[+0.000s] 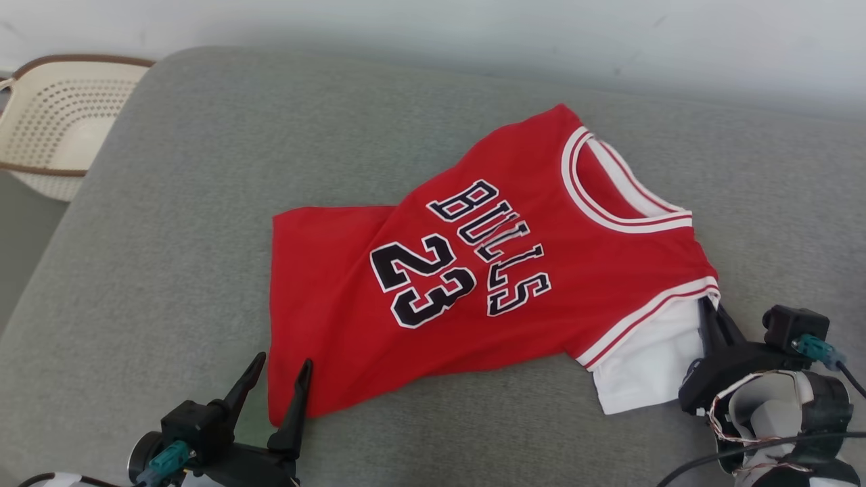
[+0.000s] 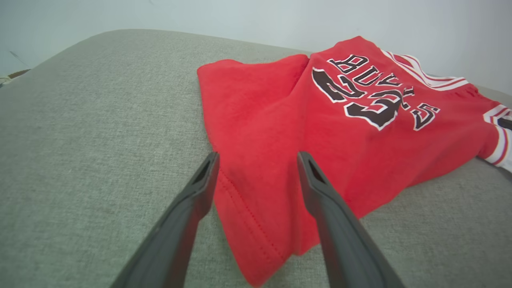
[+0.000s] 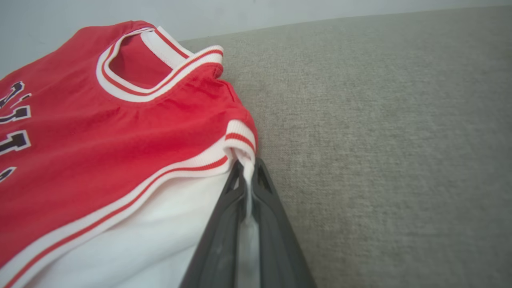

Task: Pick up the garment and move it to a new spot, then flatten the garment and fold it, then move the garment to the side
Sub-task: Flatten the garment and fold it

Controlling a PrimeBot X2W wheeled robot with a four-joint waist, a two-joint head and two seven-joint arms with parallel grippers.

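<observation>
The garment (image 1: 487, 270) is a red jersey with black "BULLS 23" lettering, white trim and a white sleeve, lying crumpled on the grey cushion (image 1: 169, 237). My left gripper (image 1: 283, 372) stands open at the jersey's lower left hem corner, one finger on either side of the hem edge (image 2: 256, 200). Over at the jersey's right side, my right gripper (image 1: 710, 312) is shut on the white sleeve fabric by the armhole trim. In the right wrist view a thin fold of white cloth (image 3: 248, 188) is pinched between the dark fingers (image 3: 224, 240).
A cream perforated basket (image 1: 54, 128) with a brown rim sits beyond the cushion's far left corner. A pale wall (image 1: 473, 34) runs behind the cushion. Bare grey cushion lies left of the jersey and along its right side (image 3: 380, 140).
</observation>
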